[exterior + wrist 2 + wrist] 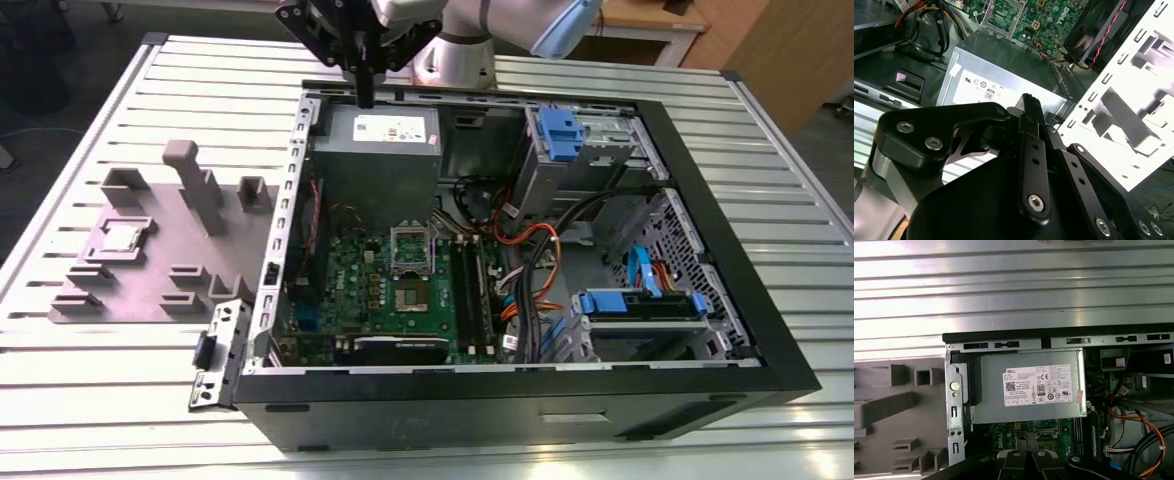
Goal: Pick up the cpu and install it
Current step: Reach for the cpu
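The cpu (pixel 123 236) lies flat in a shallow seat on the grey fixture (pixel 140 300). The fixture rests on the slatted table (pixel 80 120), at the exterior view's left, outside the open case (pixel 534 410). Your gripper (pixel 363 98) is well apart from the cpu. It hangs over the far rim of the case, fingers pressed together and holding nothing.

Around the cpu, upright blocks rise from the fixture. A tall post (pixel 198 195) stands between the chip and the case, with shorter blocks (pixel 254 192) beside it. Past these, the metal side wall (pixel 284 230) of the case separates the fixture from the interior.

Inside the case, the green board (pixel 354 295) lies on the floor with the socket (pixel 410 247) near its middle. Memory slots (pixel 467 280) run just beside the socket, and orange cables (pixel 531 245) loop nearby. Blue drive caddies (pixel 561 130) fill the side of the case toward the exterior view's right.

The power supply (pixel 376 160) sits just below your gripper. In the first wrist view its labelled face (pixel 1029 390) lies under the closed gripper (pixel 1027 454), with the fixture (pixel 894 405) off to one side. In the second wrist view the gripper (pixel 1031 100) points at the same box (pixel 1004 65), with the board (pixel 1049 15) beyond it.
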`<state>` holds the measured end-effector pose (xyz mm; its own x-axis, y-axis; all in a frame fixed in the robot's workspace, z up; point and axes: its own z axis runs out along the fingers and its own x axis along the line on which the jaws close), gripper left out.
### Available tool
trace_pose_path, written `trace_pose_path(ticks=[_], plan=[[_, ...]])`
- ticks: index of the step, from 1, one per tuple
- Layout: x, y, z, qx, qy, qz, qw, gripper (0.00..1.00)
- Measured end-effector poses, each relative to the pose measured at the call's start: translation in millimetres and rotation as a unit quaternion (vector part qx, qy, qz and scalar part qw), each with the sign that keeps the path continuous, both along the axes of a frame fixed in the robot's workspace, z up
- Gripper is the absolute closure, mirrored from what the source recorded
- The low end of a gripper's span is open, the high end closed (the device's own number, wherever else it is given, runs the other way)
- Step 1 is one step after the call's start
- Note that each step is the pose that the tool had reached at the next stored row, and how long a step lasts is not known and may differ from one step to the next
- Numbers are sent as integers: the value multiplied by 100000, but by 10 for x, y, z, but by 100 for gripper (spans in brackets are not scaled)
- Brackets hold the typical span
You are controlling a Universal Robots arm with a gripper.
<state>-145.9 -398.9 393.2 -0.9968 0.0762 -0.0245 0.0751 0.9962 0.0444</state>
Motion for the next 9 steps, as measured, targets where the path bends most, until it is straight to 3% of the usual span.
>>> trace_pose_path(ticks=[9], plan=[[-22,0,-1,0,1,0,100000,89]])
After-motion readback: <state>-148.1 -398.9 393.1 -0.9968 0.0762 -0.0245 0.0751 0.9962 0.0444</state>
